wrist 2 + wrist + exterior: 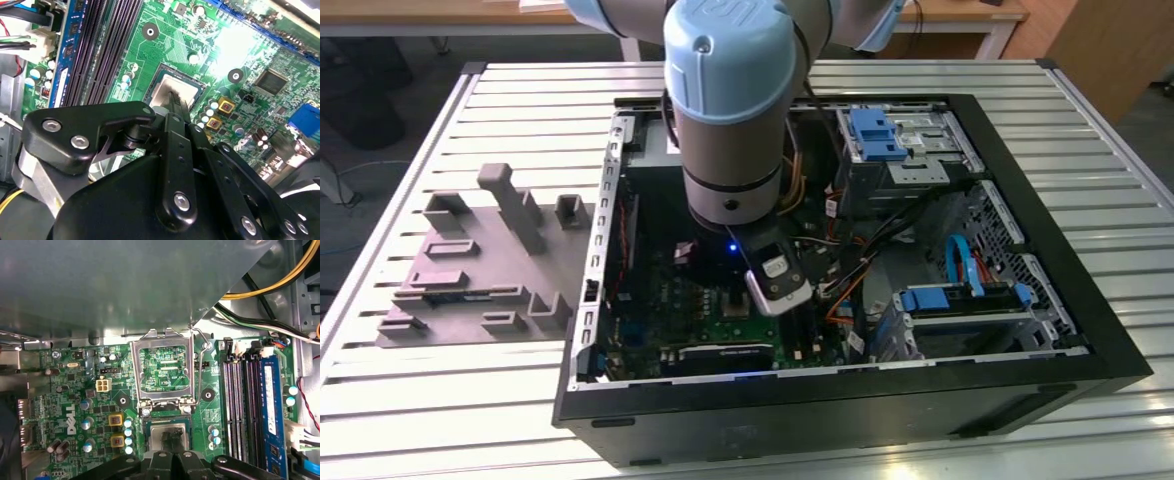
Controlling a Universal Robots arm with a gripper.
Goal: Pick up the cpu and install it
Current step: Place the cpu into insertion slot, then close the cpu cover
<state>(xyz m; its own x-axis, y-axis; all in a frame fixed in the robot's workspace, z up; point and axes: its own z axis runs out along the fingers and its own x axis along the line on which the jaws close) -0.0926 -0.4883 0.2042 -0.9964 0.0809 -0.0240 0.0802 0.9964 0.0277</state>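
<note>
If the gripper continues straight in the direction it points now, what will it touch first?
Most likely the cpu lying in the motherboard socket: in both wrist views the gripper points straight at that silvery square. How much gap is left, or whether they already touch, I cannot judge.

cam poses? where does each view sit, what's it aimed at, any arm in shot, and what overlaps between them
Exterior view: off the arm, above, looking down at the open computer case and grey tray; arm shows.
Second wrist view: on the wrist, facing the green motherboard past the gripper, which sits at the cpu.
First wrist view: on the wrist, facing the motherboard's raised socket frame; gripper over the cpu.
Shared: both wrist views show cpu, gripper, motherboard.
</note>
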